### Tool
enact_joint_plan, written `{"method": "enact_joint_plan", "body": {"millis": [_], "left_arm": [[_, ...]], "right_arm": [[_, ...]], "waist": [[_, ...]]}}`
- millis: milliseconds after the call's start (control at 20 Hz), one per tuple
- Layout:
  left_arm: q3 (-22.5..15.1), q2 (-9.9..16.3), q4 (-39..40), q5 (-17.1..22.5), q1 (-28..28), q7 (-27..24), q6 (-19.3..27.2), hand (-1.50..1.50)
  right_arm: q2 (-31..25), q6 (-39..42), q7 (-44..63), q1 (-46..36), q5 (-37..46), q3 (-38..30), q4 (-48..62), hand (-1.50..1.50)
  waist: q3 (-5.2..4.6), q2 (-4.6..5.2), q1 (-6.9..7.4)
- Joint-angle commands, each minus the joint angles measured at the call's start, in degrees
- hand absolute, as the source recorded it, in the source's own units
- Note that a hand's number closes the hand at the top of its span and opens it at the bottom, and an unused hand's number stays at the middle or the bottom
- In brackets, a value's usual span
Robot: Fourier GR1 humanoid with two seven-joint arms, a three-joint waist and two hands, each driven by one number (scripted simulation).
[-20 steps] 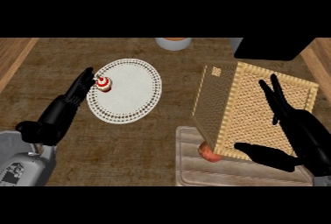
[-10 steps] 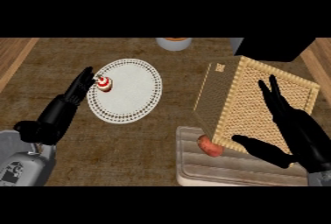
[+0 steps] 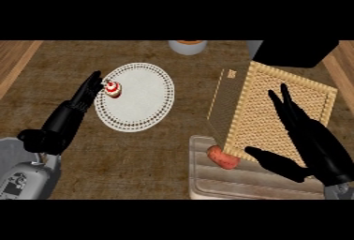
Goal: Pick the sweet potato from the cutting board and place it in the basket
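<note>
Where the basket's (image 3: 276, 112) lower left corner overhangs the cutting board (image 3: 207, 180), the sweet potato (image 3: 223, 158) is seen lying on the board's upper left part, its right end hidden beneath that corner. Only a reddish-orange portion is exposed, and contact with the basket cannot be confirmed. The basket itself is tilted, with a darker side panel turned left; a small pale tag near that panel's top is noted, but no writing can be read on it. The right hand (image 3: 314, 145) is spread over the basket's woven face, fingers straight and thumb extended toward the sweet potato without closing on anything. The board's right end is covered by this hand and forearm. To the left of the sweet potato, a white plate (image 3: 145, 101) carries a small red and white item (image 3: 113, 89) that cannot be identified. The left hand (image 3: 81, 99) rests beside the plate's left rim, fingers straight and released. Beyond the plate, an orange-topped cup (image 3: 187, 46) is cut off by the top edge.
</note>
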Motion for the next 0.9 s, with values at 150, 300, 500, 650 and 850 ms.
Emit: {"method": "enact_joint_plan", "body": {"millis": [150, 300, 500, 650, 850], "left_arm": [[-0.63, -0.80, -0.17, -0.50, -0.45, -0.38, 0.01, 0.00], [0.15, 0.10, 0.01, 0.08, -0.65, 0.18, -0.77, 0.00], [-0.12, -0.81, 0.80, -0.44, -0.21, -0.09, 0.00, 0.00], [-0.66, -0.49, 0.53, -0.83, -0.94, -0.04, -0.55, 0.00], [-0.28, -0.25, 0.53, -0.90, -1.56, -0.20, -0.52, 0.00]], "right_arm": [[1.85, 2.77, 0.14, 4.21, 0.56, 5.09, 10.70, 1.50], [1.32, 3.15, -0.50, 3.74, 3.91, 8.14, 10.25, 1.50], [0.55, 6.90, -1.22, 3.02, 2.32, 9.36, 8.23, 1.50], [4.14, 15.36, 3.18, 4.18, -5.79, 13.19, 4.31, 1.50], [6.19, 20.44, 8.50, 5.49, -12.32, 14.23, -2.00, 1.50]], "waist": [[3.51, 3.61, 0.28], [3.44, 3.42, 0.67], [3.30, 3.22, 0.01], [2.80, 3.76, 0.73], [2.36, 4.02, 0.95]]}}
